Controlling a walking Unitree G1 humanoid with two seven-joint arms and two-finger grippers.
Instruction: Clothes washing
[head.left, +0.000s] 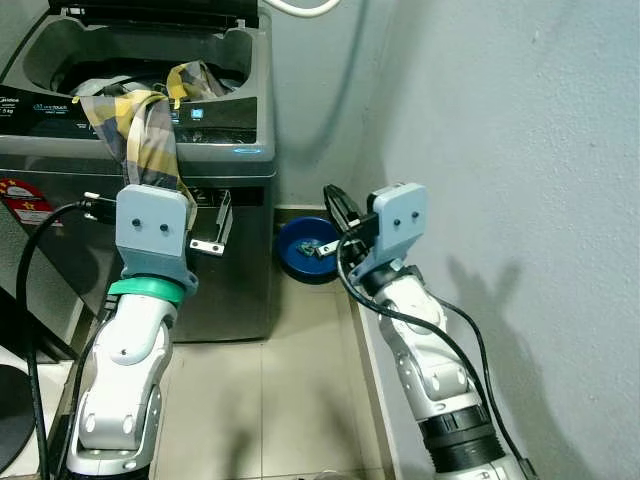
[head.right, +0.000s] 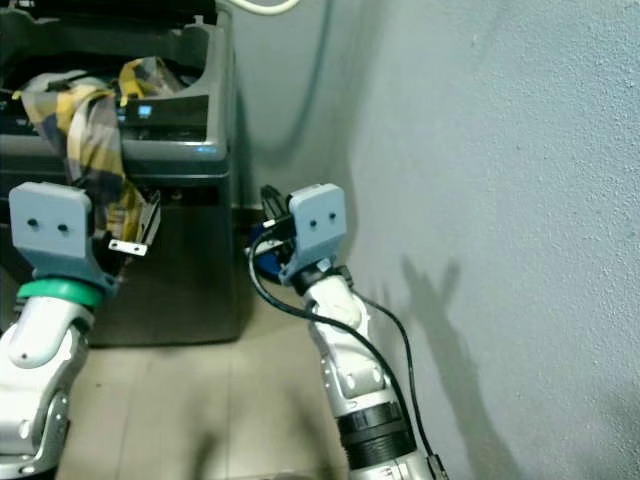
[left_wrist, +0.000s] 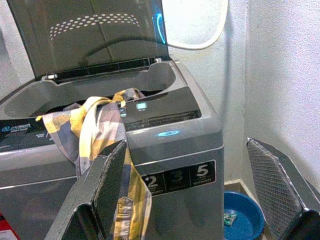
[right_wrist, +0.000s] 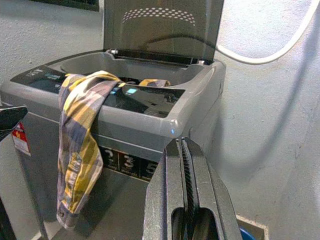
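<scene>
Yellow-grey plaid garment; grey washing machine; blue basin.

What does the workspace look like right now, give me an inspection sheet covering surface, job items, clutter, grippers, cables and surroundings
Surface: tiled floor, bare patch in front of the machine.
Job's things: washing machine with lid up; plaid garment hangs half out of the tub, over the control panel and down the front.
Clutter: blue basin on the floor between machine and wall, a small item inside.
Grippers: left gripper jaws wide open, facing the machine, with the garment's hanging end by one finger; right gripper jaws shut, raised near the basin.
Cables: black cable looped along the right arm; white hose on the wall.
Surroundings: grey wall close on the right.
</scene>
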